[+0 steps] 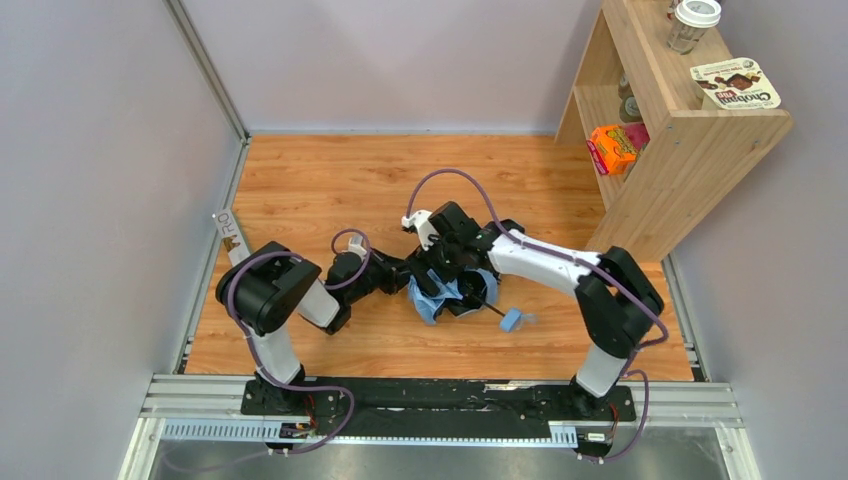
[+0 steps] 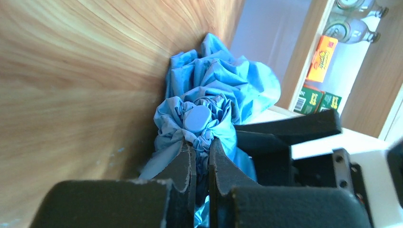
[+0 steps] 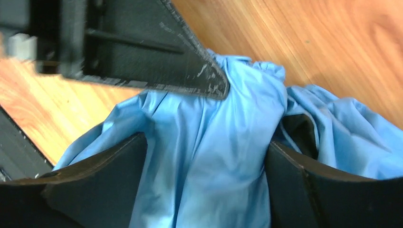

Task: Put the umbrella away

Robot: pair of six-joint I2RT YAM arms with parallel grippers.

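The umbrella (image 1: 432, 297) lies collapsed and bunched in the middle of the wooden table, its sky-blue fabric crumpled. Its small light blue handle (image 1: 511, 320) sticks out to the right on a thin dark shaft. My left gripper (image 1: 412, 278) is shut on a pinch of fabric just below the round blue tip cap (image 2: 197, 118); the jaws (image 2: 202, 147) are nearly together. My right gripper (image 1: 455, 272) comes in from the right and straddles the canopy (image 3: 214, 142), its fingers wide apart (image 3: 206, 152) with fabric filling the gap. The left gripper's black finger (image 3: 157, 52) shows just above.
A wooden shelf unit (image 1: 680, 130) stands at the back right, holding an orange box (image 1: 612, 148), a jar (image 1: 692, 25) and a snack packet (image 1: 735, 85). A white tag (image 1: 230, 228) lies at the table's left edge. Grey walls close in left and behind.
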